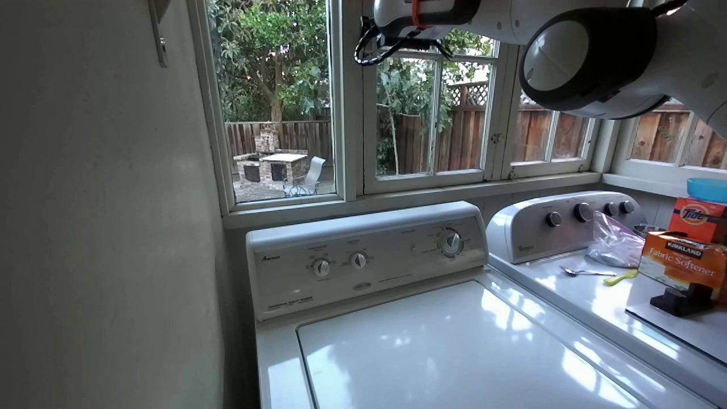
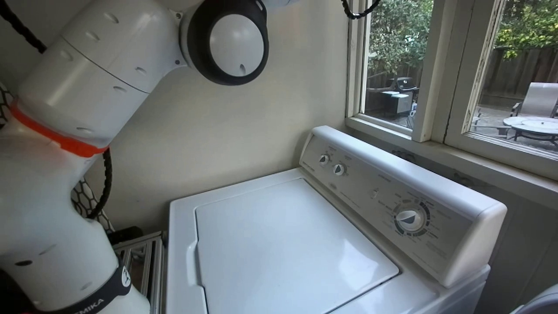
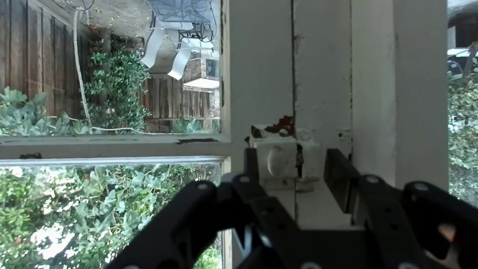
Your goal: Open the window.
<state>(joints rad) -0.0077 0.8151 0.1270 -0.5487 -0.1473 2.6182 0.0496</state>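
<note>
The window (image 1: 436,113) is a white-framed gridded sash above the washer, flush in its frame. It shows partly in an exterior view (image 2: 510,78) and at the left of the wrist view (image 3: 112,149), which stands upside down. A white, chipped latch (image 3: 276,160) with an oval knob sits on its edge stile, at the seam with the post. My gripper (image 3: 293,160) is open, its fingers on either side of the latch in the picture. I cannot tell whether they touch it. The fingers are visible at the top of one exterior view.
A plain pane (image 1: 278,102) adjoins the window, beside the grey wall (image 1: 113,199). Below stands the washer with its raised control panel (image 1: 369,261). A second machine (image 1: 568,224) holds a plastic bag, spoon and boxes. Narrower gridded sashes (image 1: 551,136) stand beside the window.
</note>
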